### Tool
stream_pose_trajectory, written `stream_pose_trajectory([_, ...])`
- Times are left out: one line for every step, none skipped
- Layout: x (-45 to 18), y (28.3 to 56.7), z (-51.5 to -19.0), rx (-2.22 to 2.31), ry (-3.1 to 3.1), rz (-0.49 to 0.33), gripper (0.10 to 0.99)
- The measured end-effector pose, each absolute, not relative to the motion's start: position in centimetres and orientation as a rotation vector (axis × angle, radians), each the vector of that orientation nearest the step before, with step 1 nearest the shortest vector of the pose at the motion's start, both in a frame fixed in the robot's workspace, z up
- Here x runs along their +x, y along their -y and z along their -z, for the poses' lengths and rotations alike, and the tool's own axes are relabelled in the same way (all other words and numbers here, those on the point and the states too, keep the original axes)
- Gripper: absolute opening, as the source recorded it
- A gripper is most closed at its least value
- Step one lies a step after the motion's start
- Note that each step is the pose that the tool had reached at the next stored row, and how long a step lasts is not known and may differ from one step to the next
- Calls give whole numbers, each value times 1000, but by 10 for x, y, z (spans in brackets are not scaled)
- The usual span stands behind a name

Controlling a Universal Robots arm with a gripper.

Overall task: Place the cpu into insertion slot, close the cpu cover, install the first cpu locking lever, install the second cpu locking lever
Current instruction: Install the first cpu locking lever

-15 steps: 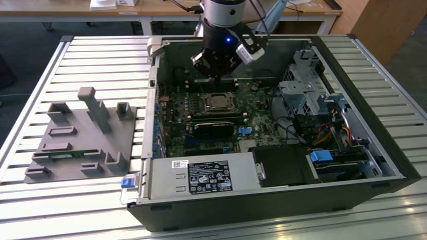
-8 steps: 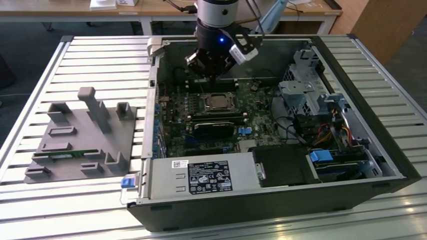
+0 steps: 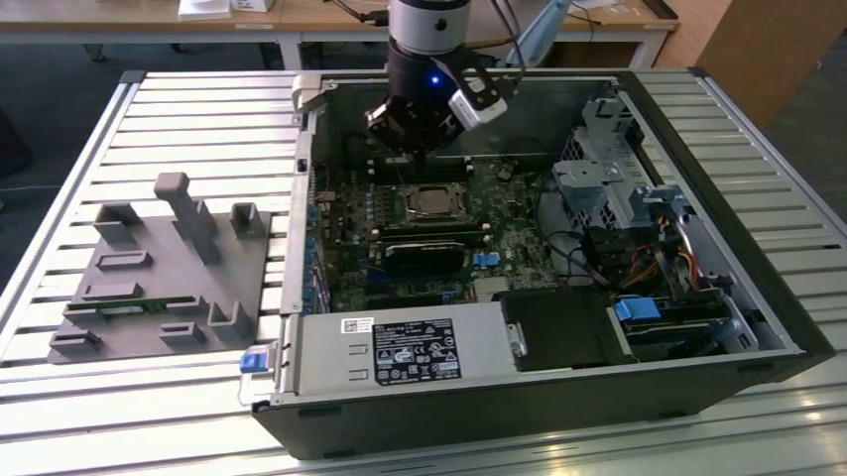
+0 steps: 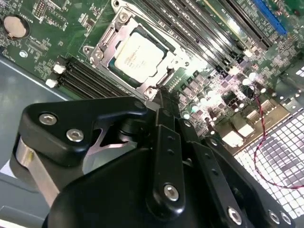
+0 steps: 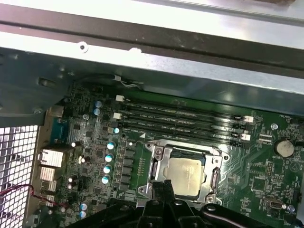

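The robot's hand [image 3: 413, 139], its fingers drawn narrow and holding nothing, hangs inside the open computer case [image 3: 741, 297] just beyond the insertion slot [image 3: 431, 202]. The cpu [image 4: 137, 56] lies seated in that slot at the middle of the green motherboard [image 5: 256, 175], with the cpu cover [image 4: 167, 56] closed flat around it.

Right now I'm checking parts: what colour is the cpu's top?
Dull silver-grey, seen best in the second wrist view: the cpu.
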State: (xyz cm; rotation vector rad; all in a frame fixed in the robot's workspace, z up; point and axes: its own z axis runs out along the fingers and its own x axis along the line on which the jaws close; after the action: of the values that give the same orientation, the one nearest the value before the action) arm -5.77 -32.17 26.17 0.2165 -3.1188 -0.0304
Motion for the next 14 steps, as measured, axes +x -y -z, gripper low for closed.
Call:
stream_pose_trajectory([-59,322,-262,216,3119,30,106])
stream_pose_trajectory([-60,322,-263,217,3119,30,106])
stream_pose_trajectory([-62,322,-264,217,3120,30,106])
stream_pose_trajectory([-64,322,-264,217,3122,31,106])
stream_pose_trajectory([-68,322,-265,217,3123,31,106])
stream_pose_trajectory([-72,322,-265,217,3125,31,106])
stream_pose_trajectory([-75,322,-265,216,3126,31,106])
stream_pose_trajectory([-79,322,-265,216,3127,31,106])
stream_pose_trajectory([-82,322,-265,214,3128,31,106])
stream_pose_trajectory([-85,322,-265,214,3129,31,106])
stream_pose_trajectory([-87,322,-265,213,3129,31,106])
stream_pose_trajectory([-90,322,-265,213,3130,31,106])
stream_pose_trajectory([-92,322,-264,213,3130,32,106])
stream_pose_trajectory([-93,321,-264,213,3130,32,106])
